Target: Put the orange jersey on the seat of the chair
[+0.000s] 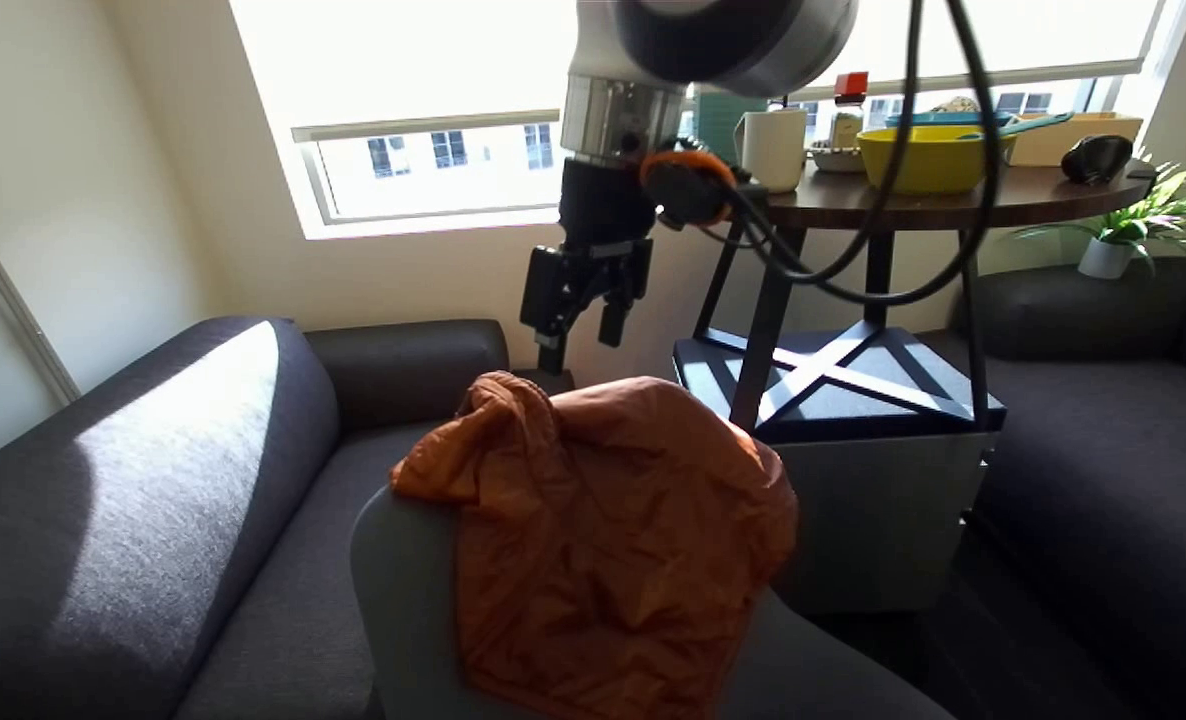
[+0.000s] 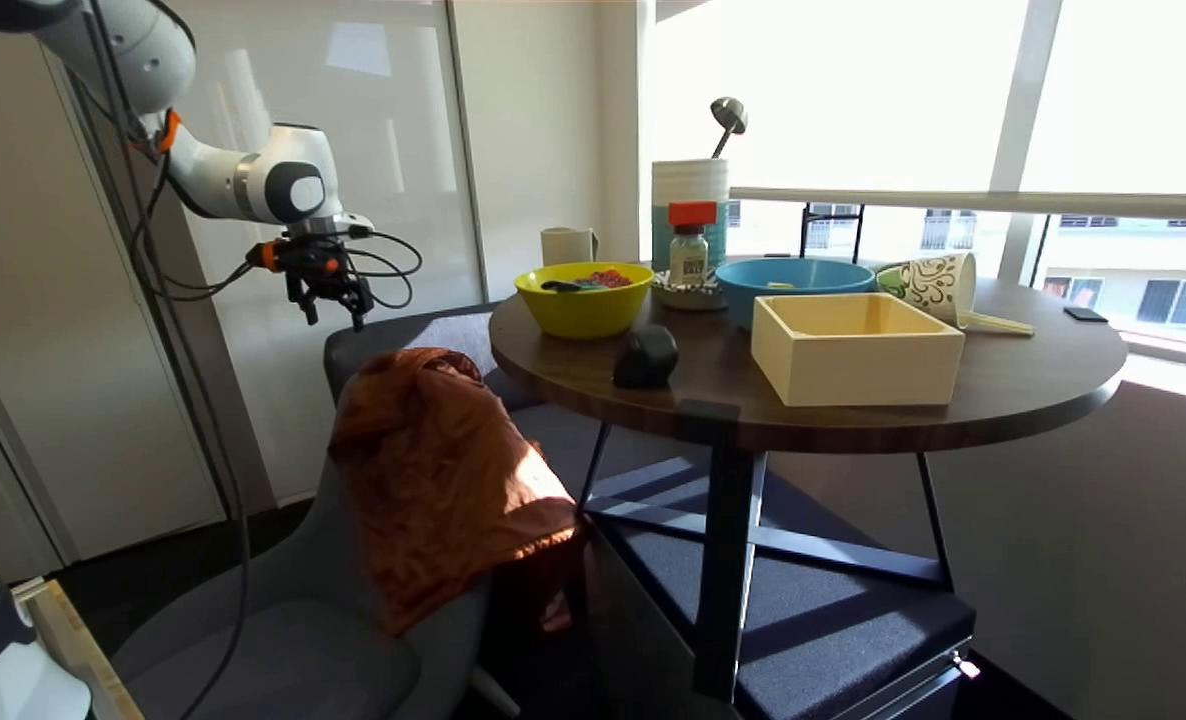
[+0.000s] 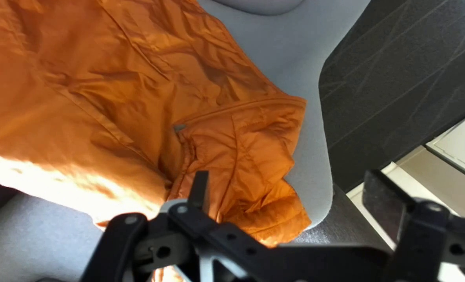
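The orange jersey [image 1: 633,530] is draped over the backrest of the grey chair [image 1: 403,570]. In an exterior view the jersey [image 2: 443,490] hangs down both sides of the backrest, its lower corner near the chair's seat [image 2: 293,650]. My gripper [image 1: 581,347] is open and empty, and it also shows in an exterior view [image 2: 334,316], above the top of the backrest and apart from the jersey. In the wrist view the fingers of the gripper [image 3: 291,192] are wide apart. The jersey [image 3: 130,90] lies below them, and the chair's backrest [image 3: 309,164] shows beside it.
A round wooden table [image 2: 593,385] stands beside the chair. It holds a yellow bowl [image 2: 583,305], a blue bowl [image 2: 798,275], a cream box [image 2: 858,365] and a black object [image 2: 645,357]. A dark sofa [image 1: 153,500] stands behind the chair. Cables [image 1: 893,290] hang from the arm.
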